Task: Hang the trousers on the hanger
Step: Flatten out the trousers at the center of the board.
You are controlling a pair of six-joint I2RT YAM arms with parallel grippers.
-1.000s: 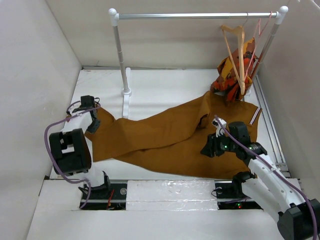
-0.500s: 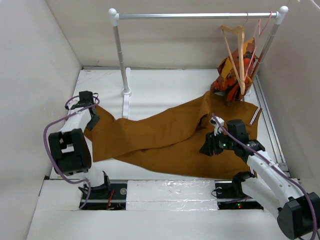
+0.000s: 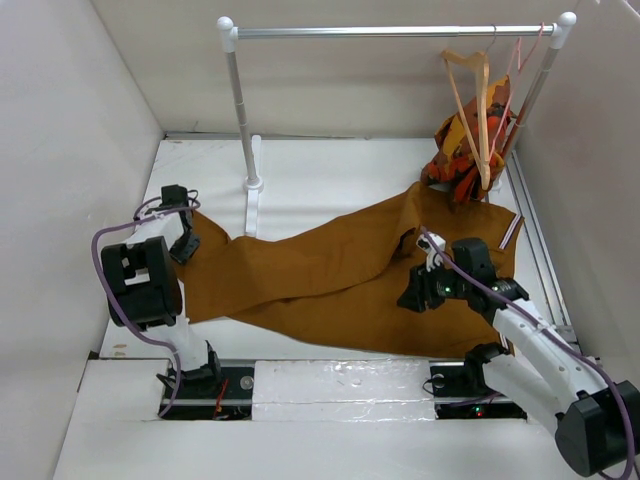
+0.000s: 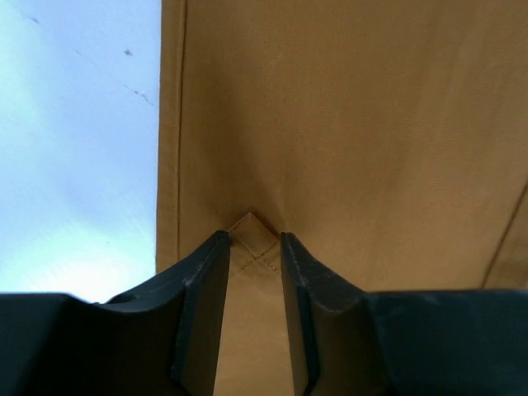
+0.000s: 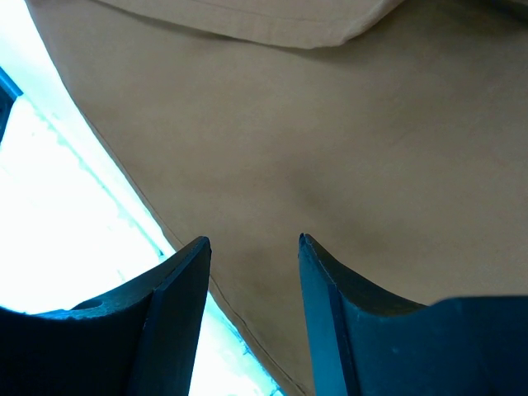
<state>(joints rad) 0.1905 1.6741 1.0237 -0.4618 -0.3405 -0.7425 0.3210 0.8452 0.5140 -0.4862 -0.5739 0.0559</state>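
Rust-brown trousers (image 3: 340, 275) lie spread flat; wooden hanger (image 3: 472, 95) hangs.

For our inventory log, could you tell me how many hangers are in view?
2. The wooden hanger hangs near the right end of the rail; the pink wire hanger hangs just right of it. None seems hidden.

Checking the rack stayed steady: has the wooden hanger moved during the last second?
No. The hanger hangs at the same spot near the right end of the rail as before.
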